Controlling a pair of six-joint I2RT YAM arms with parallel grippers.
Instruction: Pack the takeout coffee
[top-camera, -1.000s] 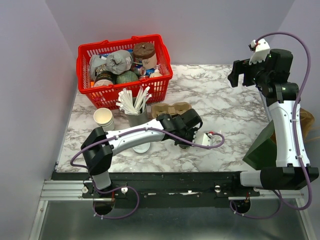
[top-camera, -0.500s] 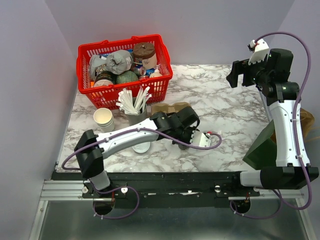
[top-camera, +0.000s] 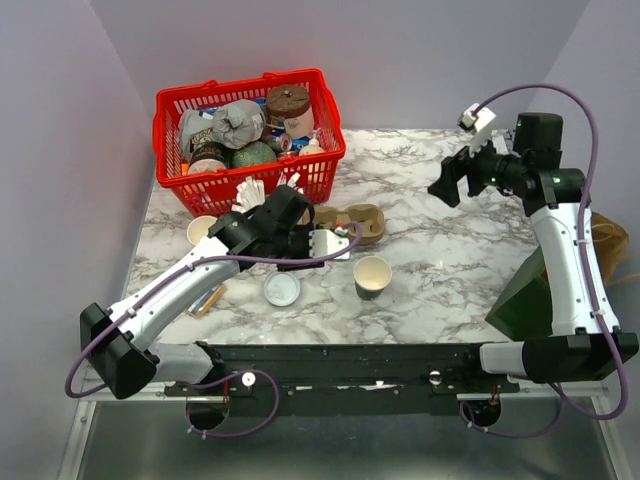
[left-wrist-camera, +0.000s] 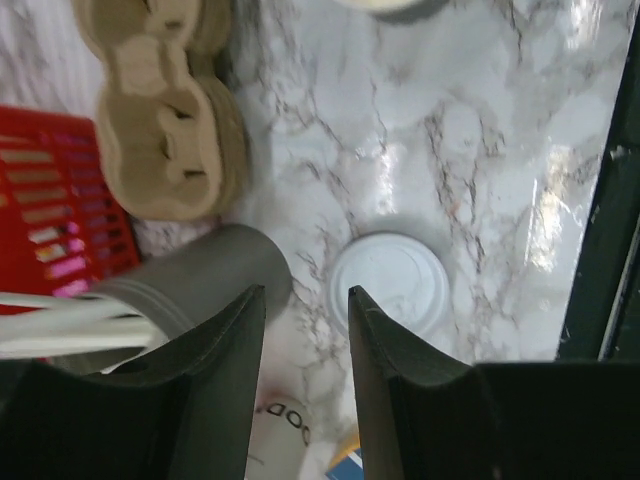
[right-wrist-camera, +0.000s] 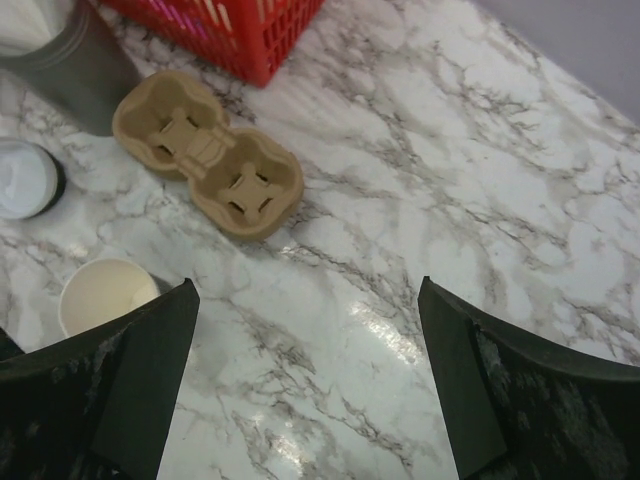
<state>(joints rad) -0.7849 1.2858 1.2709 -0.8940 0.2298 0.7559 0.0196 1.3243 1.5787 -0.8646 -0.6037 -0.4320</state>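
Note:
The takeout coffee (top-camera: 372, 277) is a small paper cup, cream within, standing upright and open-topped near the table's front middle. It also shows in the right wrist view (right-wrist-camera: 105, 295). A loose white lid (top-camera: 282, 290) lies flat to its left. My left gripper (top-camera: 283, 255) hovers open and holds nothing, between the grey straw holder (left-wrist-camera: 200, 280) and the lid (left-wrist-camera: 390, 283), well left of the cup. My right gripper (top-camera: 445, 190) hangs open high over the back right, its fingers wide apart over bare marble (right-wrist-camera: 307, 283).
A brown two-cup carrier (top-camera: 355, 222) lies behind the cup. A red basket (top-camera: 330, 165) of groceries stands at the back left. A stack of paper cups (top-camera: 203, 232) is at the left. A dark green bag (top-camera: 525, 290) stands by the right edge.
My left gripper has opened, leaving the cup standing where it was, and swung back left to the straw holder. My right gripper has come down and left a little.

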